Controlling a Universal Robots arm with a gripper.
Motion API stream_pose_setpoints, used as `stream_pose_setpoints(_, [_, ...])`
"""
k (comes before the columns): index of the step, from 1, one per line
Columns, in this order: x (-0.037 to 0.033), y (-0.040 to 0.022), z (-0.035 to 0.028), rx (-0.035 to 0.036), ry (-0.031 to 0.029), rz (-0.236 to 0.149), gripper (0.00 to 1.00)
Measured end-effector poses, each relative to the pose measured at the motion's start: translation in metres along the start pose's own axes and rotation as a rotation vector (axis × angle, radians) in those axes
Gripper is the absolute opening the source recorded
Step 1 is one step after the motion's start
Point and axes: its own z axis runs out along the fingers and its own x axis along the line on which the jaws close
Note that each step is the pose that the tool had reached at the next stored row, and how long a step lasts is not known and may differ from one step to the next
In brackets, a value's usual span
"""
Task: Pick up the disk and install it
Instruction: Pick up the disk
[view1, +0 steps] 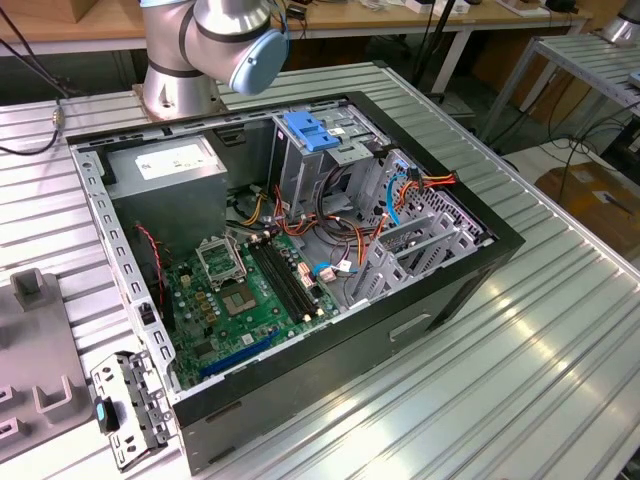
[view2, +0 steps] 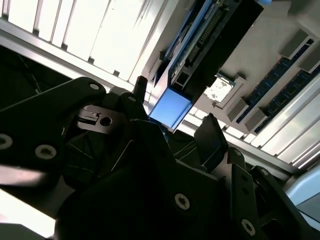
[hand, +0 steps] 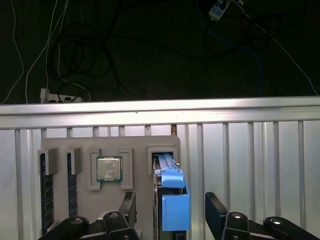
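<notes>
Tabletop (view1: 560, 330) of ribbed aluminium carries everything. Biggest thing on it is the open PC case (view1: 300, 400), black, side panel off, lying flat. Inside: green mobo (view1: 250, 290) on the floor and a grey PSU (view1: 165, 165) w/ white sticker in the far corner towards the exterior view's left. A metal drive cage (view1: 300, 170) stands beside the PSU w/ a blue latch (view1: 307, 132) on top. Orange and red cables (view1: 345, 238) tangle btwn cage and mobo. Robot arm (view1: 215, 40) rises from the table just behind the case. At the exterior view's left edge sits a grey moulded fixture (view1: 35, 370), and a small metal bracket (view1: 125, 405) lies just beside the case's near corner.

In the first wrist view a grey parts tray (hand: 141, 160) lies on the ribbed top. Disk (hand: 170, 200) stands on edge in the tray's slot, blue side rail towards the camera, next to the CPU (hand: 109, 168) in its pocket. Two RAM sticks (hand: 46, 195) sit further along the tray. Disk not in the case yet. Gripper (hand: 170, 197) is part open, one black finger each side of the disk, a gap on both sides, no contact that I can see. In the second wrist view the gripper (view2: 174, 104) straddles the blue rail end of the disk (view2: 215, 40), fingers (view2: 210, 137) clear of it.
</notes>
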Motion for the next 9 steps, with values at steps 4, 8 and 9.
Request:
stream_pose_setpoints(4, [0.0, 0.0, 0.0073, -0.0001, -0.0019, 0.0, 0.65])
stream_pose_setpoints(8, [0.0, 0.0, 0.0138, -0.0003, -0.008, 0.0, 0.57])
stream_pose_setpoints(9, [0.0, 0.0002, 0.0151, -0.0004, -0.0103, 0.0, 0.57])
